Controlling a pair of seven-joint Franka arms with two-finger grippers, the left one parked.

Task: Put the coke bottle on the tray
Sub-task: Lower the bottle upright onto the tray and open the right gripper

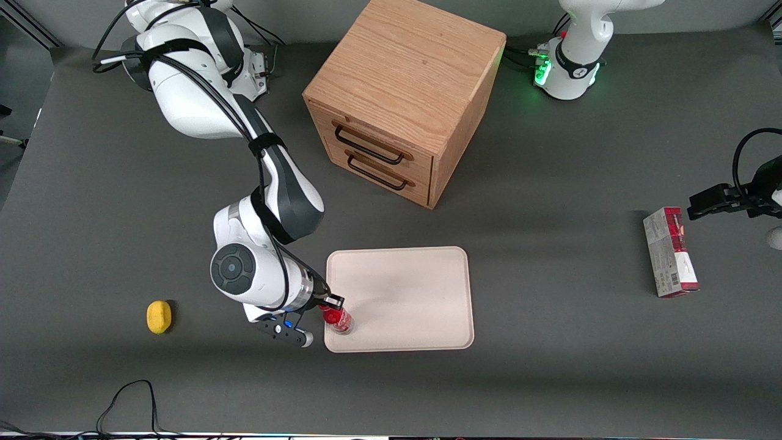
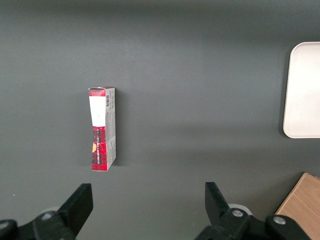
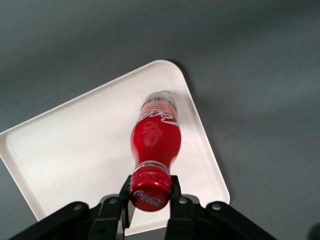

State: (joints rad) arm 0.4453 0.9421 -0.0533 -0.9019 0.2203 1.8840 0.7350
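Note:
The coke bottle (image 1: 336, 318), small and red with a red cap and white script logo, stands with its clear base on the cream-white tray (image 1: 403, 287). It is close to the tray's corner nearest the front camera, at the working arm's end. My right gripper (image 1: 330, 304) is shut on the bottle's cap from above. In the right wrist view the fingers (image 3: 174, 189) press both sides of the cap of the bottle (image 3: 155, 137), over the tray (image 3: 75, 150). The gripper (image 3: 150, 192) is centred on the cap. The tray's edge also shows in the left wrist view (image 2: 305, 90).
A wooden two-drawer cabinet (image 1: 397, 98) stands farther from the front camera than the tray. A yellow lump (image 1: 159, 316) lies beside my arm, toward the working arm's end. A red-and-white carton (image 1: 670, 252) lies toward the parked arm's end and shows in the left wrist view (image 2: 102, 128).

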